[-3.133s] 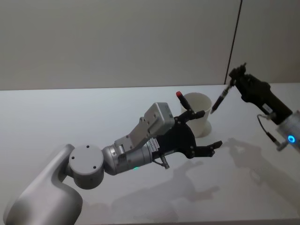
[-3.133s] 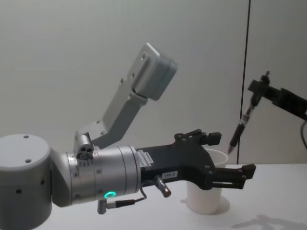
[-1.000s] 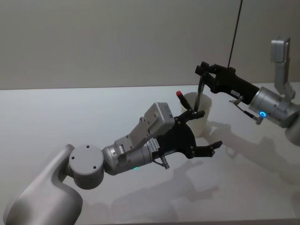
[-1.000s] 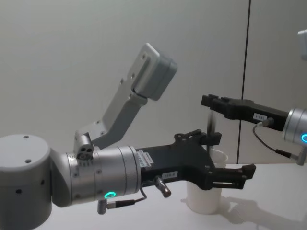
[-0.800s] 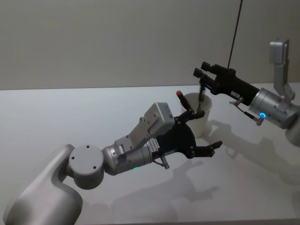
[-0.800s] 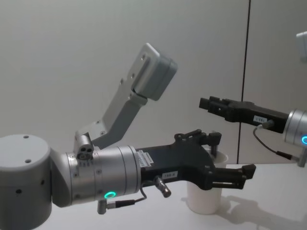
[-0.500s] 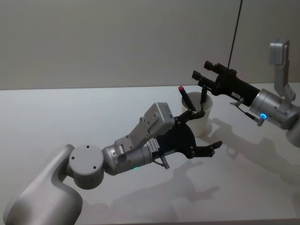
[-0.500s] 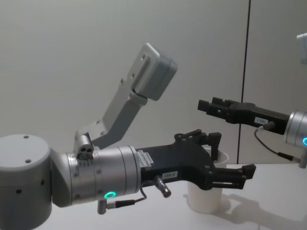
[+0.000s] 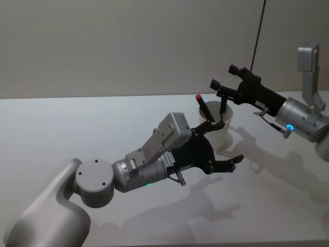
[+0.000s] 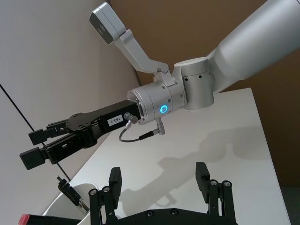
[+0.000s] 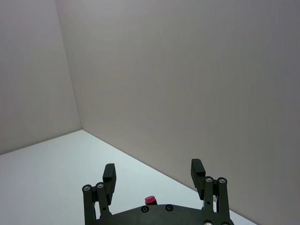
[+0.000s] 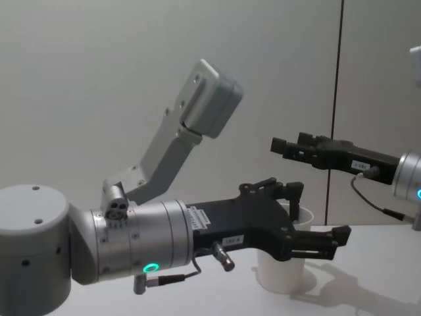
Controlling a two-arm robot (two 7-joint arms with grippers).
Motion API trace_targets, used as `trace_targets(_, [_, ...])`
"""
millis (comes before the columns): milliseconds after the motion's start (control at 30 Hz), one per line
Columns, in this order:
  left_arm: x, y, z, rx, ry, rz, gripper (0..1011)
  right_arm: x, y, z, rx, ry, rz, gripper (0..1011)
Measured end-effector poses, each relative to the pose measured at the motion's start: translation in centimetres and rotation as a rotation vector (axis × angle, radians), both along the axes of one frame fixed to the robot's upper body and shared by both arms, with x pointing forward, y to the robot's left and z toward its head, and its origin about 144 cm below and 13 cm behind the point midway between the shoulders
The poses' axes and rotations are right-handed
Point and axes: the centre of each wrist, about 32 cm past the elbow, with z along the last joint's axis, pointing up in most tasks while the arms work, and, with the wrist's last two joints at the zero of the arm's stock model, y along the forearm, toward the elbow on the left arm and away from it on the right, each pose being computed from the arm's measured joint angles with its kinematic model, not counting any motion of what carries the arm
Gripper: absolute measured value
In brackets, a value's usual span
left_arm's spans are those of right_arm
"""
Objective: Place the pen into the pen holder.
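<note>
The pen (image 9: 222, 109) was seen standing inside the pen holder (image 9: 220, 135), leaning against the rim beside a red-capped pen (image 9: 204, 108). The right claw (image 9: 222, 92) was held just above the cup with its fingers apart and nothing gripped. The left claw (image 9: 222, 144) was held in front of the cup, fingers spread and empty. The light cup could be tipped on the tabletop (image 9: 77, 134) if either claw were swung into its wall or the protruding pens.

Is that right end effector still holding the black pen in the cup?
Apart. In the left wrist view the open right end effector hangs above the pen, which stands in the pen holder.
</note>
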Motion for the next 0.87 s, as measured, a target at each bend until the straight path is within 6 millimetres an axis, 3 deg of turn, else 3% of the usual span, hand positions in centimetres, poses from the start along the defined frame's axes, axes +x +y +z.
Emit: trace_targets(867, [0.00, 0.00, 0.00, 0.000, 0.000, 0.000, 1000, -0.03, -0.10, -0.03, 0.001, -0.002, -0.002, 1002])
